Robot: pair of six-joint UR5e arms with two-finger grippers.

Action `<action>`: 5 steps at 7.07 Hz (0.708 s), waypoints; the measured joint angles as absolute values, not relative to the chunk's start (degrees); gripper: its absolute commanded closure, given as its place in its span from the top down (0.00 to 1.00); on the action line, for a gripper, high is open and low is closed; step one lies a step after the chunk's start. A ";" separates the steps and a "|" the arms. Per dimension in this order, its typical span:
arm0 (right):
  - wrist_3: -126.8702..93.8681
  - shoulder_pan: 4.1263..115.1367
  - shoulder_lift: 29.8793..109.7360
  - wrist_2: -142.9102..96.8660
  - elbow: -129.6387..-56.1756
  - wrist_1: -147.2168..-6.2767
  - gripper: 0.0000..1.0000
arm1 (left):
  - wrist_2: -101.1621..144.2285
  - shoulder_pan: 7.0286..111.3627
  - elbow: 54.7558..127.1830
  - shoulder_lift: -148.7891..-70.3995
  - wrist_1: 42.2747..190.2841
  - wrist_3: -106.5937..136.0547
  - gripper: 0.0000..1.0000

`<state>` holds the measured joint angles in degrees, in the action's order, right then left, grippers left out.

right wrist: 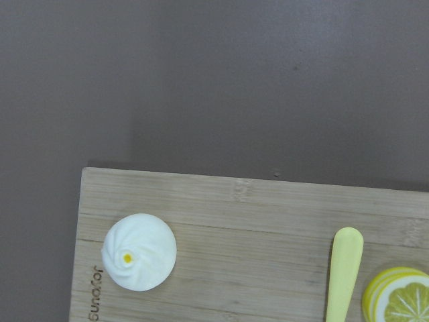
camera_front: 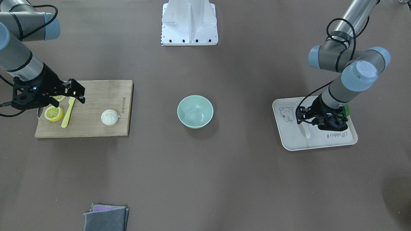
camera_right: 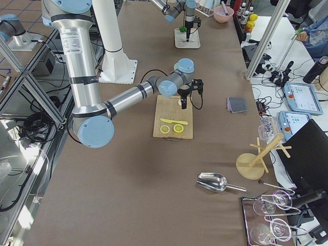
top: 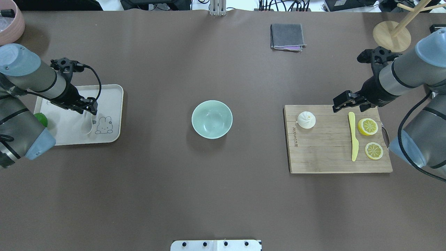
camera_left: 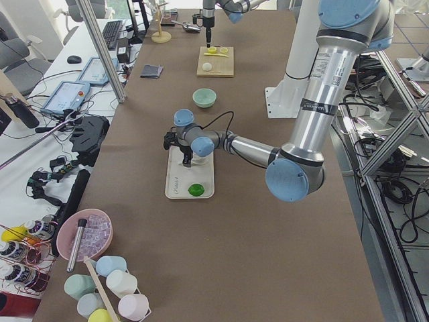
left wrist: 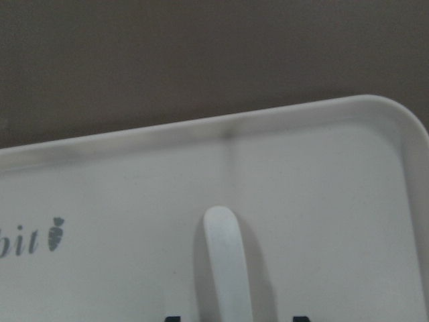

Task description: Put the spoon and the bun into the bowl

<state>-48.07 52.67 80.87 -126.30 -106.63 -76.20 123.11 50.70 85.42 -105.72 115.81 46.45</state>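
The white spoon [top: 86, 124] lies on the cream tray [top: 112, 93] at the table's left; it also shows in the front view [camera_front: 307, 130]. My left gripper [top: 88, 109] is low over its handle [left wrist: 224, 255], open, with a dark fingertip on each side of it. The white bun [top: 306, 120] sits on the wooden board [top: 324, 158], near the board's bowl-side end, and shows in the right wrist view [right wrist: 139, 252]. My right gripper [top: 343, 102] is open and empty above the board's far edge, to the right of the bun. The mint bowl [top: 212, 119] stands empty at the table's centre.
A yellow knife [top: 353, 139] and two lemon slices [top: 368, 126] lie on the board right of the bun. A green lime [top: 41, 119] sits on the tray. A folded grey cloth [top: 287, 36] and a wooden stand [top: 392, 36] are at the far side.
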 measured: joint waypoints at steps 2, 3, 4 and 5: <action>-48.07 52.65 80.55 -126.30 -106.55 -76.20 0.95 | 123.48 50.70 86.07 -106.33 115.53 46.43 0.00; -48.25 52.65 80.33 -126.30 -106.54 -76.22 0.96 | 123.97 50.66 87.41 -107.09 115.12 46.49 0.00; -48.68 52.65 79.81 -126.26 -106.37 -76.26 0.96 | 124.62 50.46 89.20 -109.24 113.77 47.08 0.00; -49.44 52.53 78.87 -126.16 -105.98 -76.26 0.96 | 125.05 49.17 90.84 -113.91 110.78 49.79 0.00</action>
